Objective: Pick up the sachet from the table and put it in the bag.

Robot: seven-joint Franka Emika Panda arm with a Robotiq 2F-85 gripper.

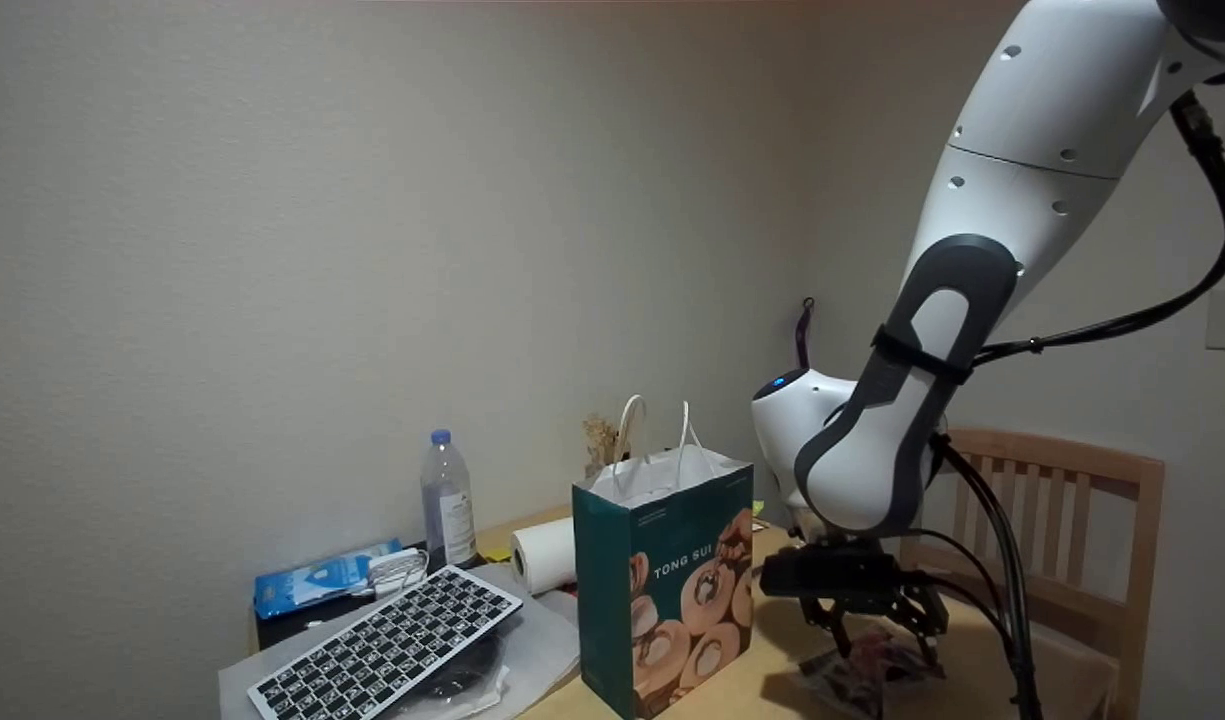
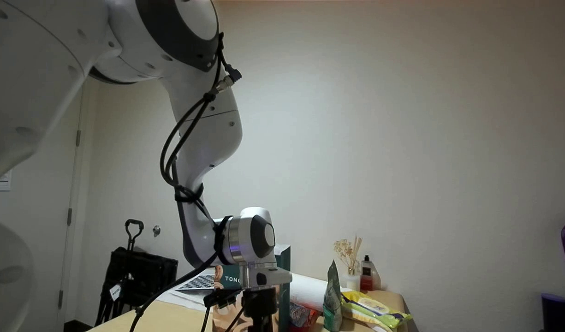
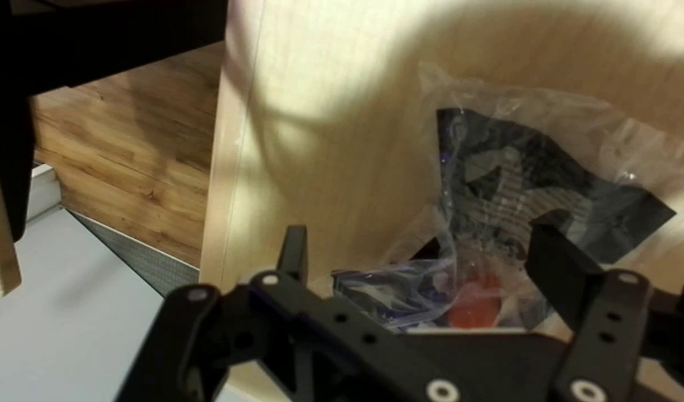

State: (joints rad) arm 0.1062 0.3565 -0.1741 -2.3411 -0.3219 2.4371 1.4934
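Sachet (image 3: pixel 503 206) lies crumpled on surface (image 3: pixel 342 178), below end effector (image 3: pixel 424 251), fingers wide apart, nothing gripped. Possible trouble: one finger (image 3: pixel 562 271) overlaps plastic in wrist view, so lowering could pin or shove it; slack edge pinched alone could slip; limp film could catch on rim of bag (image 1: pixel 664 585). Wrist view gives sachet's dark and red patches, no bag. Exterior view: bag upright, mouth (image 1: pixel 662 477) up. Exterior view: arm (image 2: pixel 217 133) part-covers bag, sachet unseen.
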